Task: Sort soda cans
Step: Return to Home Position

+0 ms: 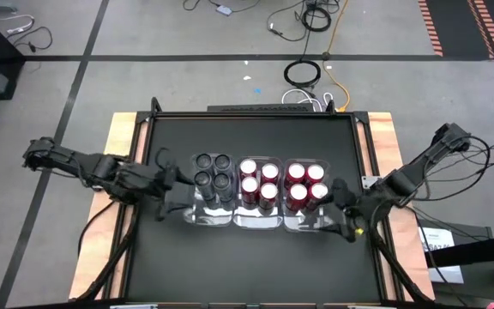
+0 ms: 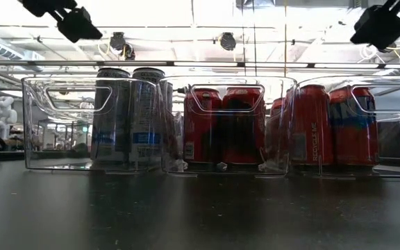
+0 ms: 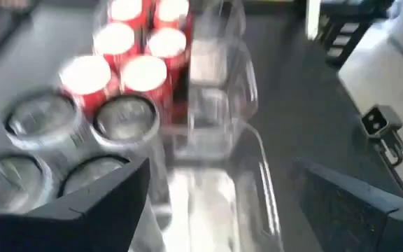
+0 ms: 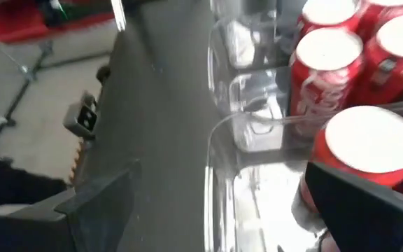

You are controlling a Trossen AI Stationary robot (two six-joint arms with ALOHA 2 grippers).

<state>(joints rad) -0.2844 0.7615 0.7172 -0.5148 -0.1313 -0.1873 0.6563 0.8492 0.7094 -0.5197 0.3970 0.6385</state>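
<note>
On the black bench, three clear trays side by side in a row. In the left tray, four grey cans, all standing up. In the middle tray, four red cans. In the right tray, four other red cans. Twelve cans in all, each inside a tray. Left jaws spread wide, holding nothing, up in the air just beside the left tray. Right jaws spread wide too, holding nothing, just beside the right tray.
</note>
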